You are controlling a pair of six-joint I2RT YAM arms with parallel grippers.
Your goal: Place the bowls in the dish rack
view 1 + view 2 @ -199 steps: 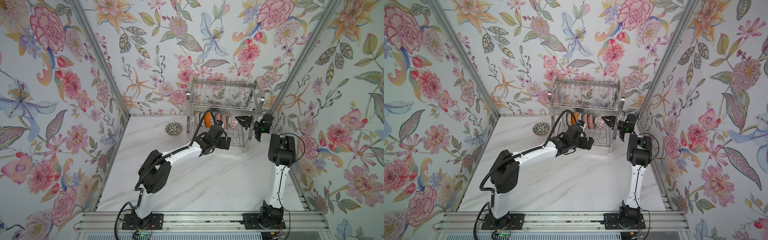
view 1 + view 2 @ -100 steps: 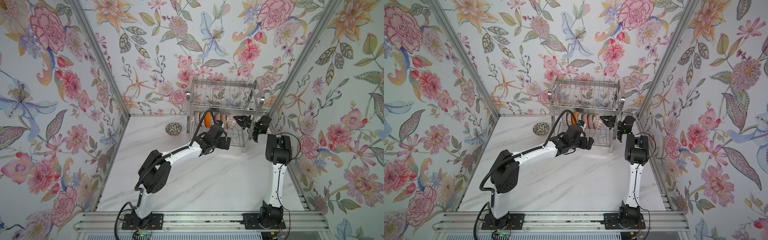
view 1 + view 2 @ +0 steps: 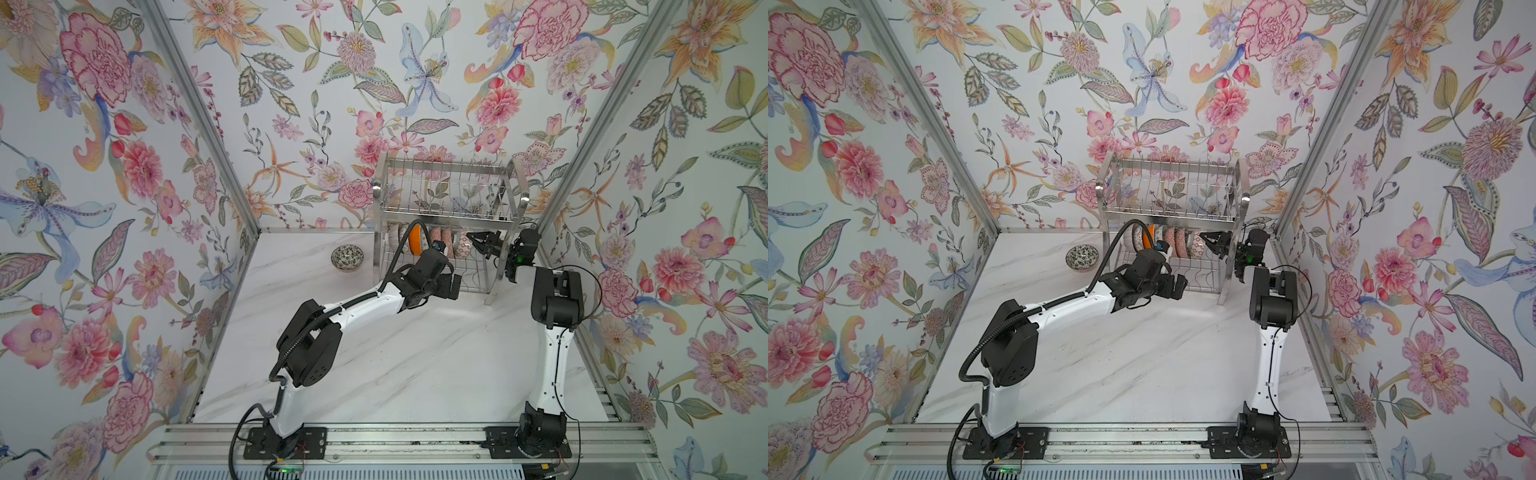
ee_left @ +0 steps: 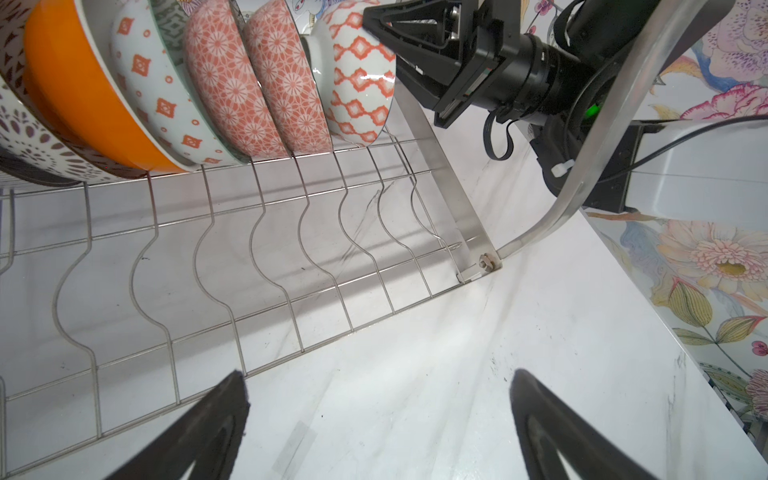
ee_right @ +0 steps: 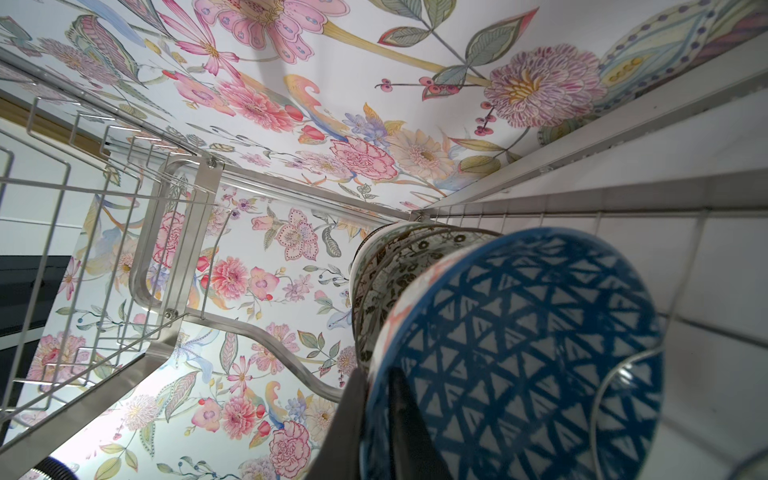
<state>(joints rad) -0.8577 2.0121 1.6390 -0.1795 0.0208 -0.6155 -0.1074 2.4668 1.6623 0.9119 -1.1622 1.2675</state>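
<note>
The dish rack [image 3: 449, 195] [image 3: 1167, 191] stands at the back of the table. Several bowls [image 4: 232, 83] stand on edge in a row in its lower tier, an orange one [image 3: 414, 243] among them. At the row's right end is a bowl with a blue triangle pattern inside [image 5: 519, 353] and red diamonds outside [image 4: 357, 83]. My right gripper [image 3: 471, 243] [image 5: 376, 374] is shut on its rim, one finger inside and one outside. My left gripper [image 4: 378, 378] [image 3: 455, 286] hangs open and empty over the table at the rack's front edge. One black-and-white patterned bowl [image 3: 347, 257] [image 3: 1082, 257] sits on the table left of the rack.
Floral walls close in on three sides, and the rack's right leg [image 4: 582, 158] stands near the right wall. The rack's upper tier [image 5: 83, 208] holds no bowls. A metal rail [image 3: 395, 436] carrying both arm bases runs along the front of the marble table [image 3: 415, 365].
My right gripper has moved a little left into the lower tier, bringing the blue-patterned bowl up against the row. The left arm has stayed still and open.
</note>
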